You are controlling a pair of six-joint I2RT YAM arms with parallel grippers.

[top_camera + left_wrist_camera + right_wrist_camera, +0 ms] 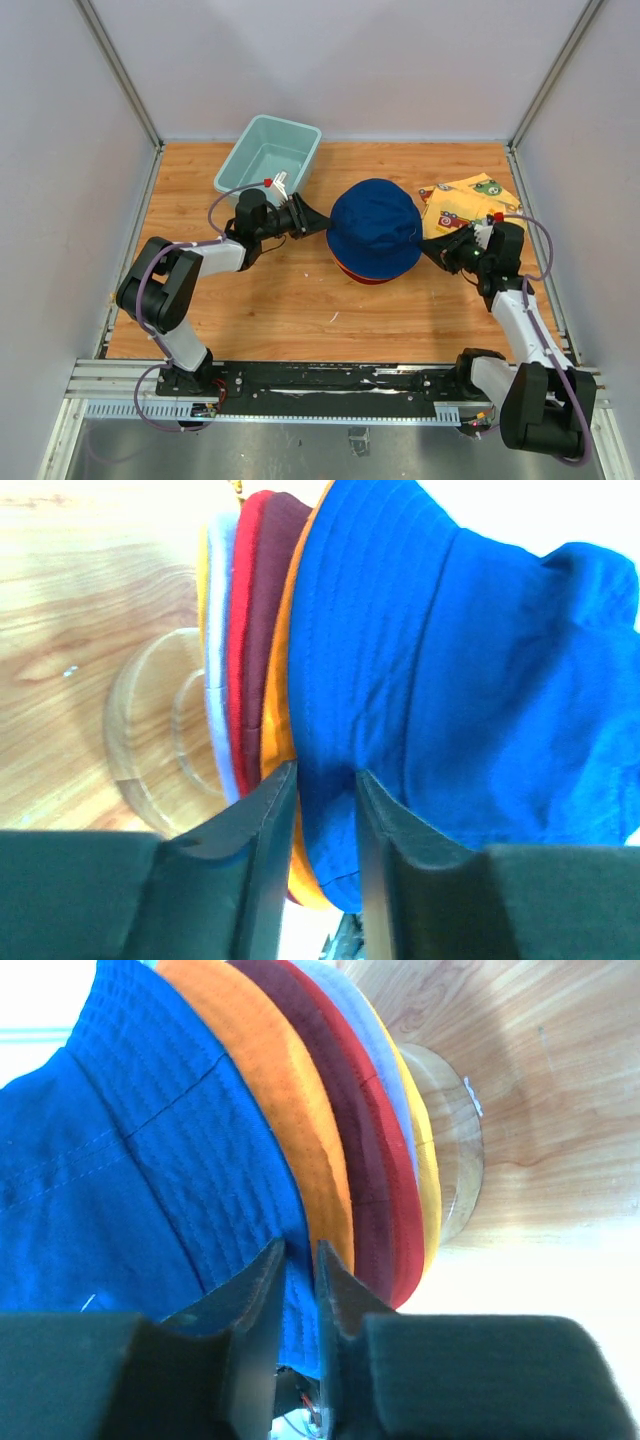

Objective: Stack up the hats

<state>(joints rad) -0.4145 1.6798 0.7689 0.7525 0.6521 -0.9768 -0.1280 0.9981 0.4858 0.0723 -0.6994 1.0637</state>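
Observation:
The navy hat (375, 228) sits on top of a stack of hats on the clear stand. In the left wrist view, under the navy hat (450, 660), lie the orange (275, 680), maroon (262, 600), red (238, 630), lavender (218, 680) and yellow (203, 590) brims. My left gripper (322, 222) (322, 780) is letting go of the navy brim on the left side. My right gripper (430, 250) (300, 1252) is letting go of the navy brim (120, 1160) on the right side, next to the orange brim (270, 1070).
The teal tub (240, 160) stands at the back left, just behind my left arm. The yellow car-print cloth (465, 200) lies flat at the back right. The stand's round clear base (150, 730) (465, 1140) shows below the stack.

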